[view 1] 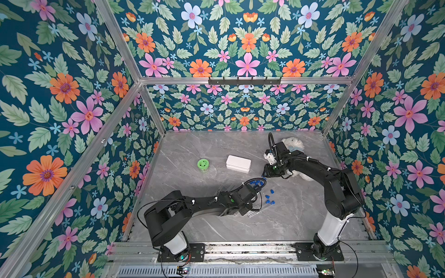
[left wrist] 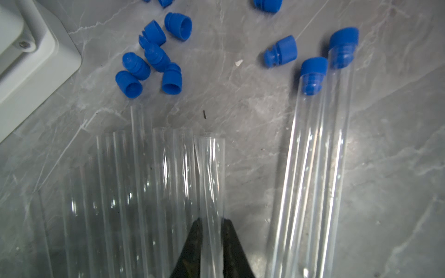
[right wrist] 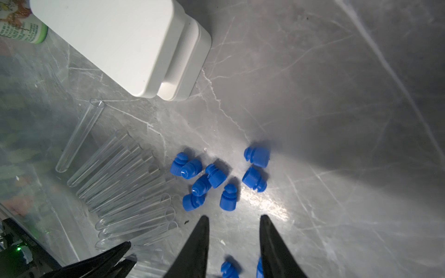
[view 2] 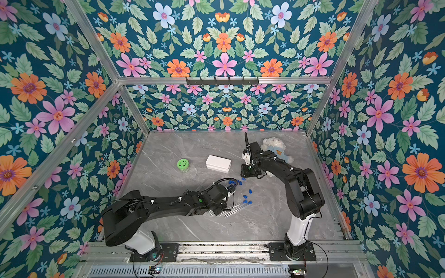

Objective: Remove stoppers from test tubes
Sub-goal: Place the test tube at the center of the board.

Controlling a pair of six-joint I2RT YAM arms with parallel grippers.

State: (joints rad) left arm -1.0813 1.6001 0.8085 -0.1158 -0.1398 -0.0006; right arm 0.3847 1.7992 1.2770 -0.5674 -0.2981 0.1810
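In the left wrist view my left gripper (left wrist: 211,220) is shut on a clear test tube (left wrist: 209,180) whose mouth is open, with no stopper in it. Beside it lie several more open test tubes (left wrist: 144,192) in a row. Two other tubes (left wrist: 301,180) lie apart, each with a blue stopper (left wrist: 314,69) in its mouth. Loose blue stoppers (left wrist: 154,60) are scattered on the table beyond the tubes. My right gripper (right wrist: 234,216) hangs open over the table near the loose stoppers (right wrist: 209,178), holding nothing. Two stoppers lie on the table below its fingers.
A white box (view 1: 238,163) sits at mid-table, with a green-lidded jar (view 1: 203,164) to its left. A white plush toy (view 1: 293,144) lies at the back right behind the right arm. The grey marble table (view 1: 289,223) is walled in on three sides.
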